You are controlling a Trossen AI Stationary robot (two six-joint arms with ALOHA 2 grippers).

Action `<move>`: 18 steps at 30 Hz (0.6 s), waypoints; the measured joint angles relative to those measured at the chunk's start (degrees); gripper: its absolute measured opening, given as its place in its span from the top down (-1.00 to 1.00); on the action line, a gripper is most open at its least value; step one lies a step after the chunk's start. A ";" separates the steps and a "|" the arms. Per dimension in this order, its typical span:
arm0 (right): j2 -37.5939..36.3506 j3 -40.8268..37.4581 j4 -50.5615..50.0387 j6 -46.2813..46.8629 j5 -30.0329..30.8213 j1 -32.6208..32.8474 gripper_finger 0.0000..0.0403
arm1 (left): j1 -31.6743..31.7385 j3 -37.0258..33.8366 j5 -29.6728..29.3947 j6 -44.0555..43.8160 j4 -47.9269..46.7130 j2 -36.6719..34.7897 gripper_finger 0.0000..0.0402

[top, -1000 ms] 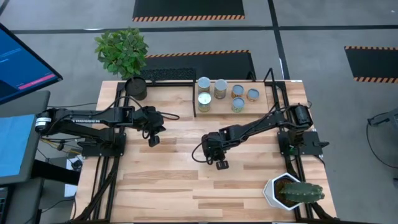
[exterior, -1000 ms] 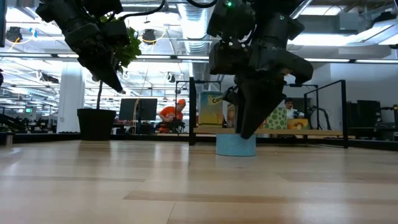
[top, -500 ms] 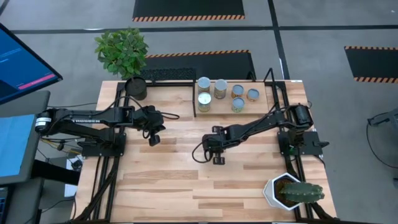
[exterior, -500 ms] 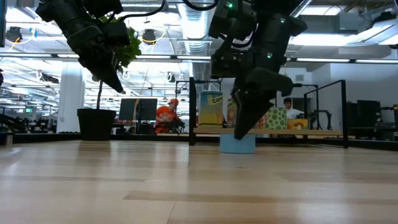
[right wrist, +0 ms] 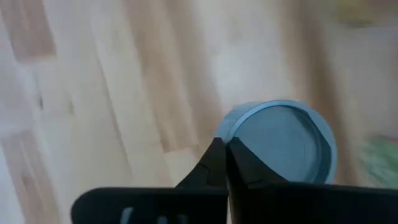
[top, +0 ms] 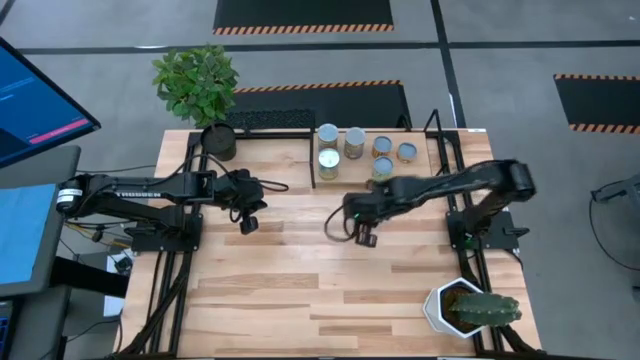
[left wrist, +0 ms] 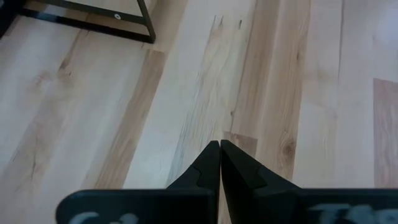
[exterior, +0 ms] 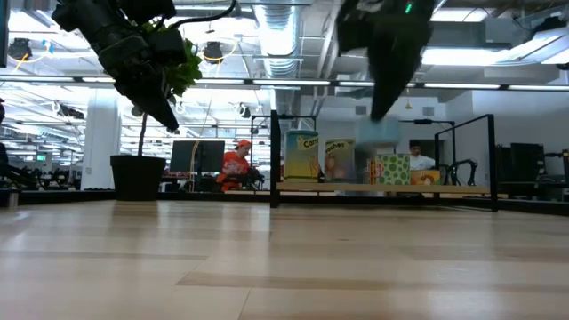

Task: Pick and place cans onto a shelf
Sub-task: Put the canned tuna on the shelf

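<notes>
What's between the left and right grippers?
Only bare wooden table between the left gripper and the right gripper; the high view shows it.

Six cans stand upright on the shelf, top centre of the high view. A pale-blue-topped can shows in the right wrist view, blurred, over bare wood.

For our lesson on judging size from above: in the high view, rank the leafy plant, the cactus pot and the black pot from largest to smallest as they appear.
1. Leafy plant
2. Cactus pot
3. Black pot
</notes>
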 joint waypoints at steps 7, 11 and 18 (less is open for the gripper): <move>-13.74 0.20 -17.44 13.02 13.85 -2.28 0.98 | 0.00 0.01 -0.01 -0.03 0.75 -0.01 1.00; -18.94 -0.01 -24.35 16.70 19.06 -4.92 0.98 | 0.00 -0.01 -0.05 0.00 1.58 -0.02 1.00; -25.85 -10.08 -17.62 9.21 17.79 -12.22 0.98 | 0.00 -0.01 -1.78 0.11 2.86 -0.01 1.00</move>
